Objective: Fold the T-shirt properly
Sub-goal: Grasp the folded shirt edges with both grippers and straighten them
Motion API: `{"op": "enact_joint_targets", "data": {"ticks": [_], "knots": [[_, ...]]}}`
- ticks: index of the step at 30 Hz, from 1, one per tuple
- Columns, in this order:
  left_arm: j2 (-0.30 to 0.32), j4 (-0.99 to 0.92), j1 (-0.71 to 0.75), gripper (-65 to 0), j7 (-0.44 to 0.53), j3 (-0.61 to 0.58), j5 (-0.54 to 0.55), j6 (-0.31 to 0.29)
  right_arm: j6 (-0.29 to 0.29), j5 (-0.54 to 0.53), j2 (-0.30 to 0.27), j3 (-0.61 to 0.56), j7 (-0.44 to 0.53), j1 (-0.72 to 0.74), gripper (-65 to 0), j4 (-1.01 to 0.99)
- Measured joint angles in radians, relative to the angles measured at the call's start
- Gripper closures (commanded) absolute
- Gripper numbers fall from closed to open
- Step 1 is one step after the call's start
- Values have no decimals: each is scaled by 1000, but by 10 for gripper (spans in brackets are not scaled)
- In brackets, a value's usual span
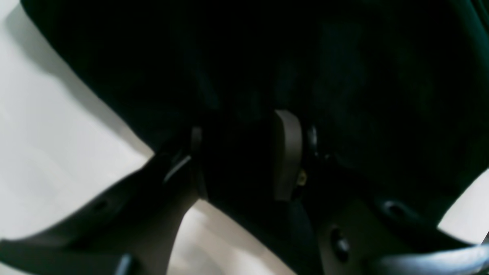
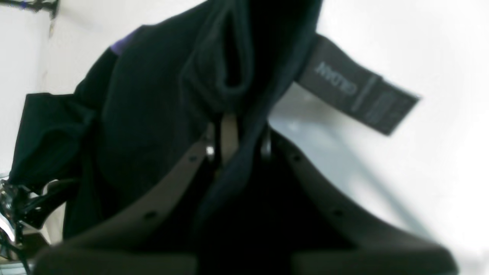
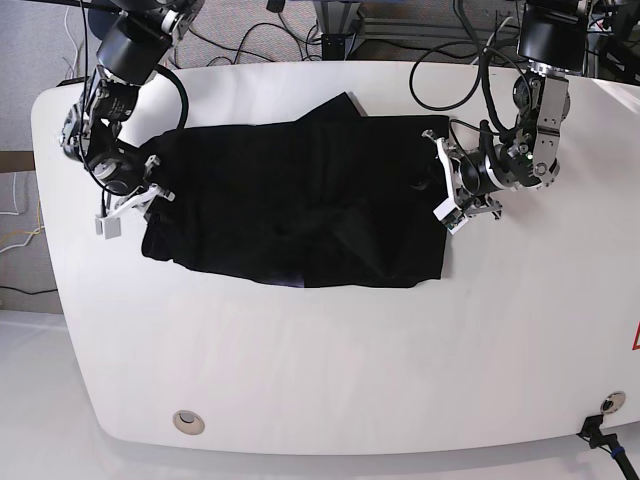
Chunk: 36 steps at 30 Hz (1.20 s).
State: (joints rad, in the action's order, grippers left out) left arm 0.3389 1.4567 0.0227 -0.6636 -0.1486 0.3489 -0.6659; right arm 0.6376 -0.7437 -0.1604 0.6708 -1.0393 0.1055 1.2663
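The black T-shirt [image 3: 290, 200] lies mostly spread, plain side up and wrinkled, across the back half of the white table [image 3: 300, 360]. My left gripper [image 3: 440, 185] is at its right edge. In the left wrist view it [image 1: 240, 152] is part open over black cloth [image 1: 267, 57]. My right gripper [image 3: 150, 195] is at the shirt's left edge. In the right wrist view it [image 2: 246, 143] is shut on a bunched fold of the shirt [image 2: 153, 95]. The neck label [image 2: 355, 88] sticks out to the right of it. A sliver of purple print [image 2: 122, 42] shows.
Cables [image 3: 300, 40] run along the table's back edge. A round grommet [image 3: 186, 422] sits near the front left edge. A small connector [image 3: 600, 430] is at the front right corner. Bare white tabletop lies in front of the shirt.
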Motion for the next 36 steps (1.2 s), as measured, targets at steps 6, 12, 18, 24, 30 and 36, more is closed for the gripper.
{"op": "enact_joint_targets", "data": {"ticks": [6,12,18,24,30,36], "knots": [[0,0,0,-212,1,0,0,2,-69,-11,149,8,-174,9,0,371],[-1,37,11,-212,-29,-2,-10,4,-85,-4,250,-68,-196,5,0,473],[-5,192,-14,-212,-68,-13,-35,4,-85,-7,249,-70,-196,5,0,473],[-29,156,-118,-212,-107,-155,-34,3,-85,-4,241,-69,-195,4,0,473],[-53,39,-206,-212,-107,-248,-43,10,-85,-5,246,-69,-195,5,0,473],[-102,-75,-351,-212,-50,-245,-46,13,-84,-2,243,-70,-195,5,0,473]]}}
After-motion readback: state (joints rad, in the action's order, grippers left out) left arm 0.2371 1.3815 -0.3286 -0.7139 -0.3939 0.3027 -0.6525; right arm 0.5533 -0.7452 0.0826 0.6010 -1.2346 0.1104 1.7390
